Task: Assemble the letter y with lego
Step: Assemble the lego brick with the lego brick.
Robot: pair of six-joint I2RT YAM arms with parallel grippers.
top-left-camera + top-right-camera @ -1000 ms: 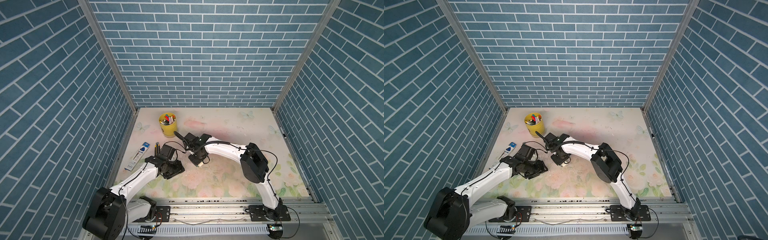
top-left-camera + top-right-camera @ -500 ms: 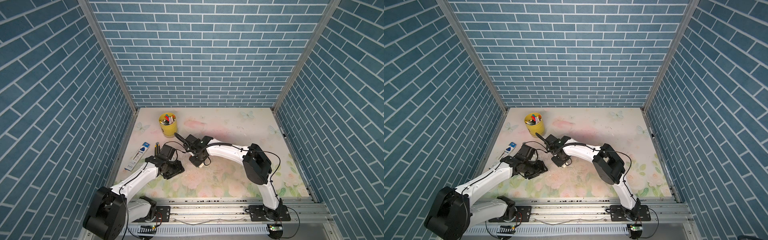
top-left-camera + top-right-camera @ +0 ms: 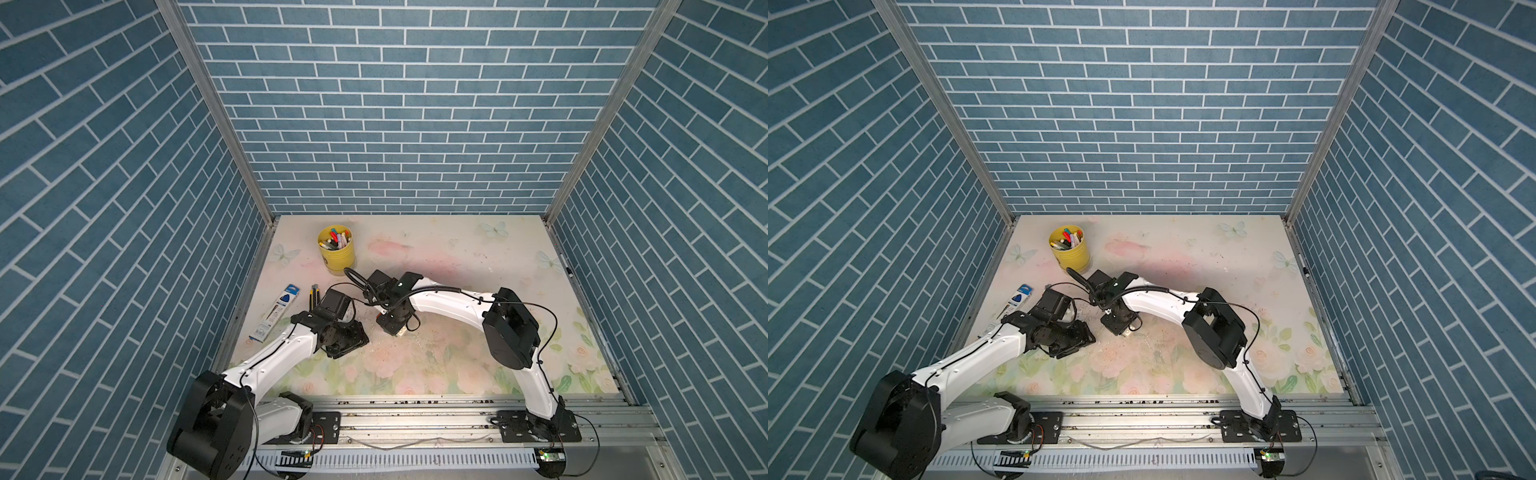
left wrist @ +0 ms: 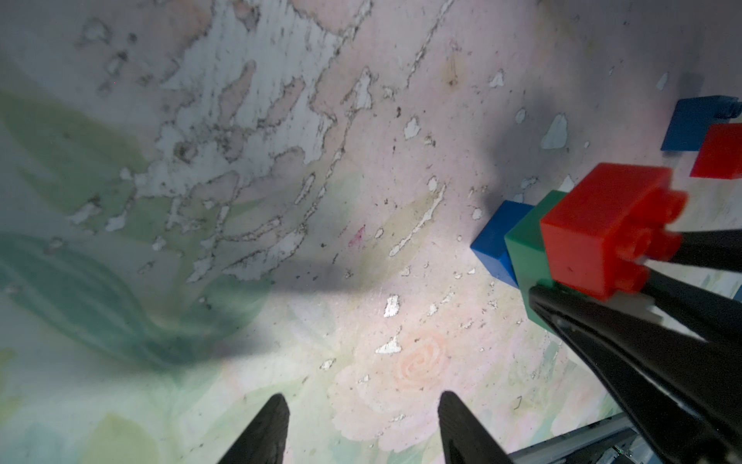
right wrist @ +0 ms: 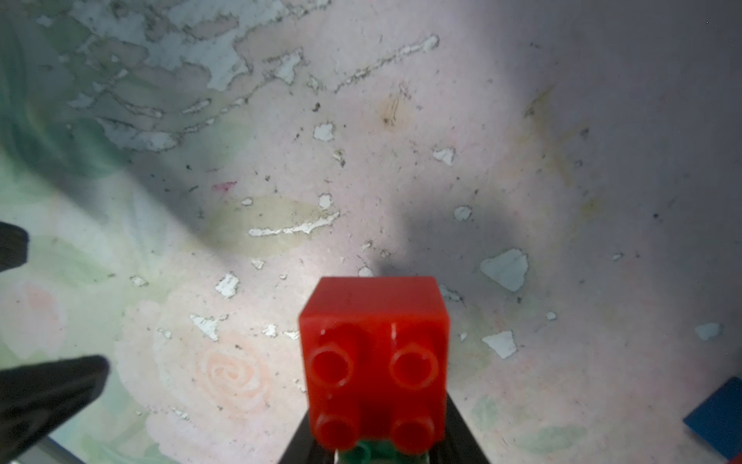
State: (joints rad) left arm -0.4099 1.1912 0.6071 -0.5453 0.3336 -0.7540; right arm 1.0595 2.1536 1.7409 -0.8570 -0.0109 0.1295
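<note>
Your right gripper (image 3: 392, 328) is closed tight on the lego cluster (image 4: 602, 229) of joined red, green and blue bricks, at 5 o'clock from the yellow cup (image 3: 336, 253) in a top view, while your left gripper (image 4: 361, 401), at the cluster's 8 o'clock, hangs partly open, holding nothing.

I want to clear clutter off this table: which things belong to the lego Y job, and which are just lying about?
Job: joined red-green-blue bricks, held by the right gripper; blue brick on the table; red brick next to it.
Lying about: yellow cup of markers; blue-and-white packet; black-and-yellow tool beside it.
</note>
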